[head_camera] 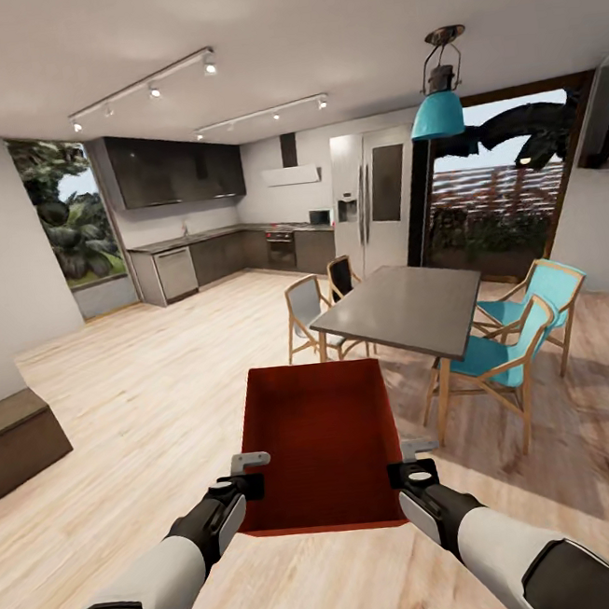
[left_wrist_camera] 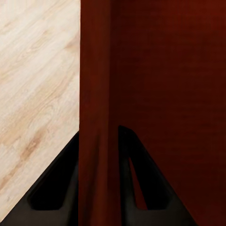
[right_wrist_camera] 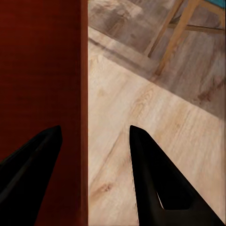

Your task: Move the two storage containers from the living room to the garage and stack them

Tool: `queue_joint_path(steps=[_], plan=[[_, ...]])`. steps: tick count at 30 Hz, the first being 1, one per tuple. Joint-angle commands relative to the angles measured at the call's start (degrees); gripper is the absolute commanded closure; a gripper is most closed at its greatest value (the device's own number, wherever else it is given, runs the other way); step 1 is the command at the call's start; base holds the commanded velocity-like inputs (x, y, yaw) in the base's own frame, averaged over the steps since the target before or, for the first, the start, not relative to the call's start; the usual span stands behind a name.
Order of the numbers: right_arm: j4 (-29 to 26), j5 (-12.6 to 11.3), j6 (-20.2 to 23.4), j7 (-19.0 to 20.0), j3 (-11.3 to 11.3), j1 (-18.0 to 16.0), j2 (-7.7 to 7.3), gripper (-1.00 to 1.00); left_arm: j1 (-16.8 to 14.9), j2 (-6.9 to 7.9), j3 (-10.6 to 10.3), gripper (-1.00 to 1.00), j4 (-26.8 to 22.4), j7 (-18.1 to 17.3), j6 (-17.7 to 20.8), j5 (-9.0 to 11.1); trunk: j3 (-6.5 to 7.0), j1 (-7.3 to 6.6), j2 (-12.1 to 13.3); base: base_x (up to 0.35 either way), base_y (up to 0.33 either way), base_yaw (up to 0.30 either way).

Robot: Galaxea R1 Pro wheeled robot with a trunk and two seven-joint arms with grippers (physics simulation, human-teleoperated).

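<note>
Straddling container wall: left gripper jaws

- We cannot see the near wall's outer face on the storage container; its underside is hidden too.
- The left gripper straddles the bin's wall, and that wall hides the fingers' inner faces.
- For the right gripper, we cannot tell whether its pads touch the wall.
- The blue chairs are partly hidden behind the table.

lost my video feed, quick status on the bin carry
Left gripper shut on bin wall. Right gripper astride the other wall, fingers look apart. Bin held over wood floor. Dining table and chairs ahead right.
</note>
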Motion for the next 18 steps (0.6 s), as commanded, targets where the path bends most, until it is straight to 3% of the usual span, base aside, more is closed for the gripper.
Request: queue_joint_path(steps=[1,18], plan=[[-0.33,0.35,0.25,2.22,-1.80,-0.10,-0.01,1.00,0.02,0.03,0.63,1.00,-0.08,0.54,0.44,-0.42,-0.10,0.02,-0.10,0.000,0.000,-0.260],[-0.36,0.34,0.25,2.22,-1.80,-0.10,-0.01,1.00,0.02,0.03,0.66,1.00,-0.08,0.54,0.44,-0.42,-0.10,0.02,-0.10,0.000,0.000,-0.260]])
